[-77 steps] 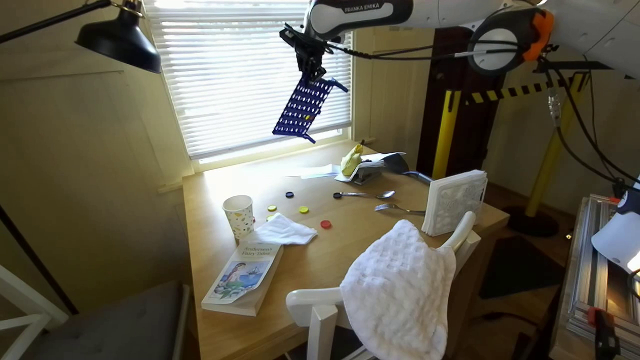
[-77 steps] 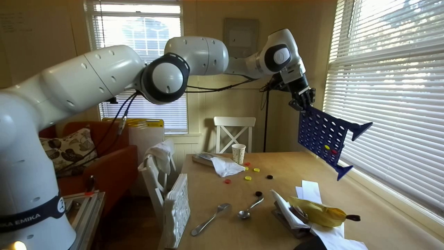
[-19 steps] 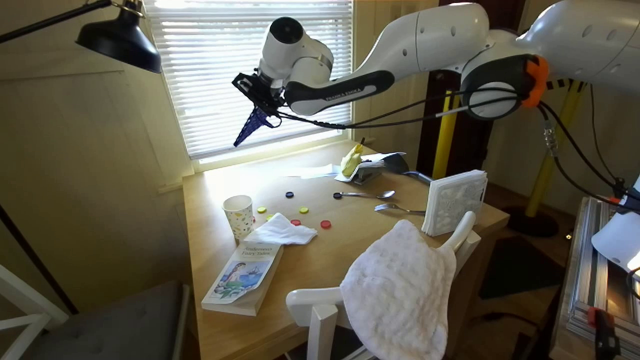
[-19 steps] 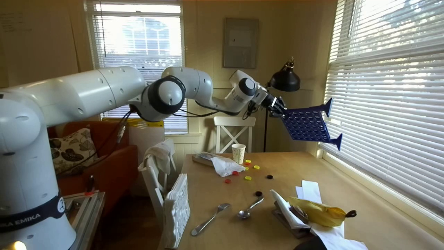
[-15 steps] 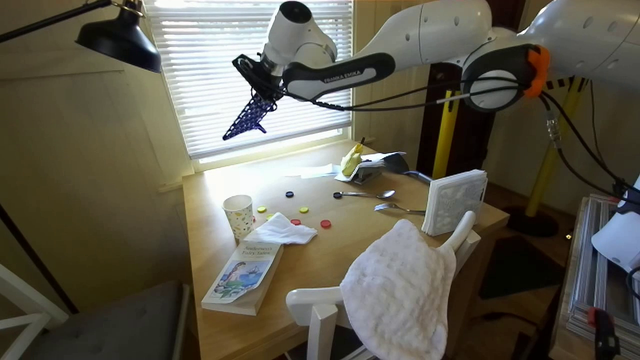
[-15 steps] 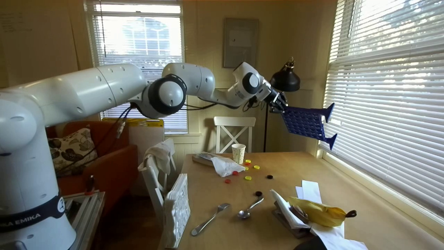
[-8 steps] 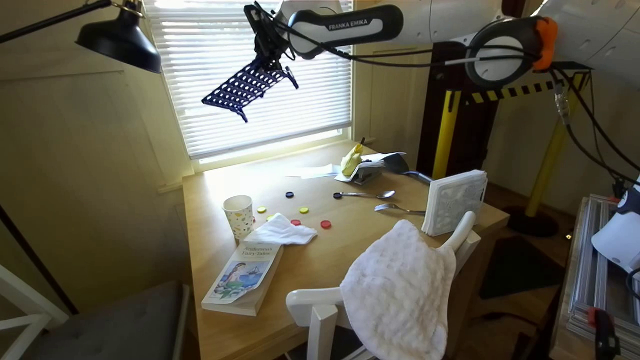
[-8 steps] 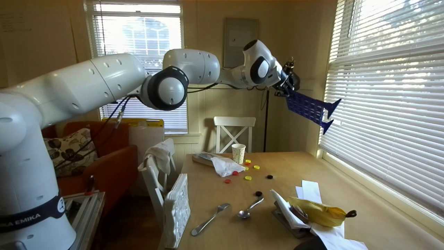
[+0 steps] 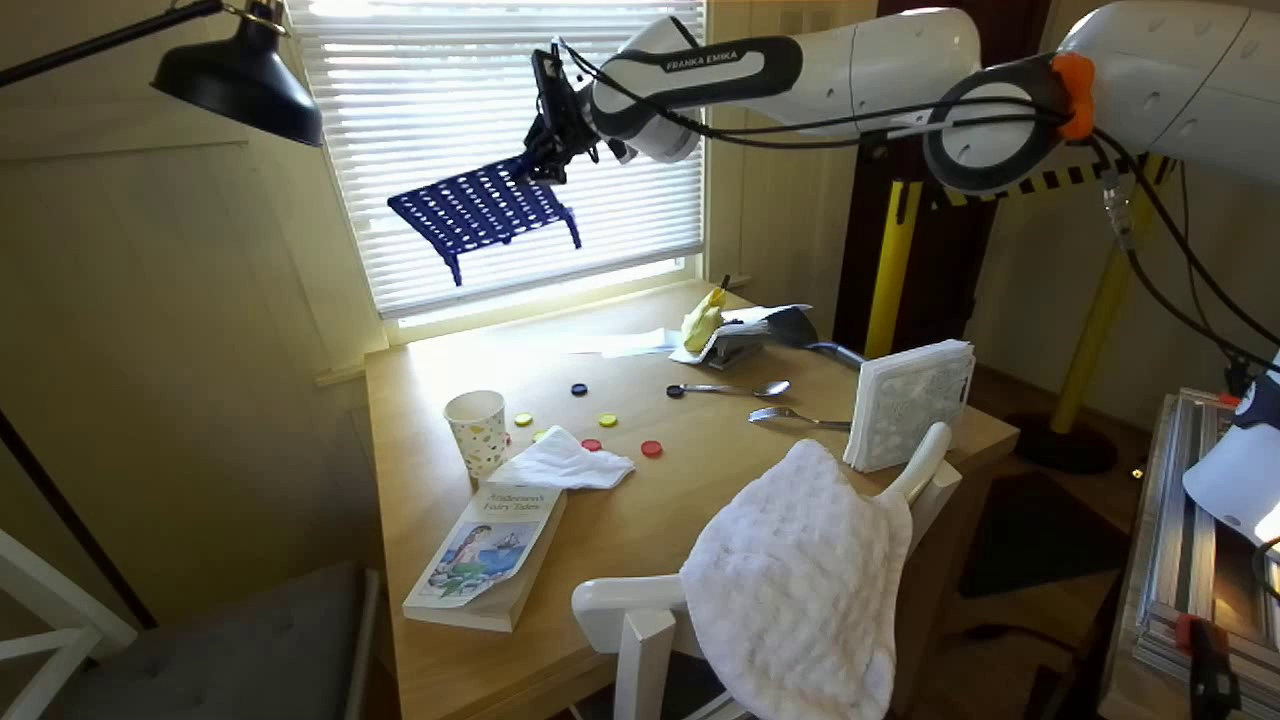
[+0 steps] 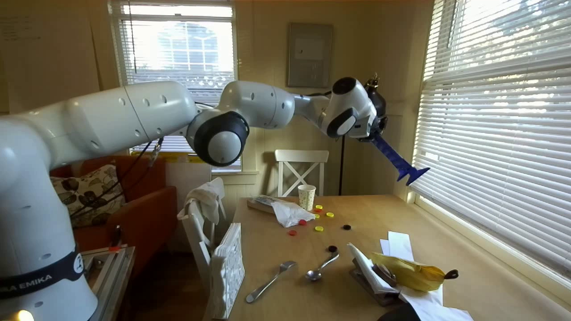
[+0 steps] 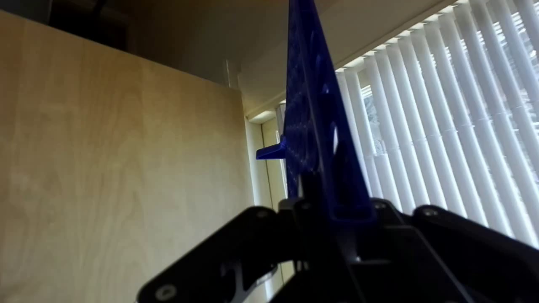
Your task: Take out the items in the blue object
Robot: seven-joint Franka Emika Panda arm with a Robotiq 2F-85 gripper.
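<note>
The blue object is a dark blue game grid [image 9: 480,208] with round holes and feet, held in the air near the window. It is tilted, with light through its holes; it also shows edge-on in an exterior view [image 10: 392,154] and in the wrist view [image 11: 309,105]. My gripper [image 9: 540,165] is shut on the edge opposite the feet; it also shows in the wrist view [image 11: 324,206]. I see no disc in the grid, though its faces are partly hidden. Several discs lie on the table: red [image 9: 651,449], yellow [image 9: 607,419] and black [image 9: 579,389].
A paper cup [image 9: 476,430], a white napkin [image 9: 565,462] and a book [image 9: 485,555] are on the table. A spoon [image 10: 314,275], a fork [image 10: 270,281], white panels [image 10: 228,269] and a yellow pouch [image 10: 410,273] are nearer the robot. Window blinds [image 10: 490,133] stand close beside the grid.
About five seconds ago a yellow and a red disc showed in the grid; now another yellow and another red disc lie on the table. The grid has swung left, lowered lately and turned.
</note>
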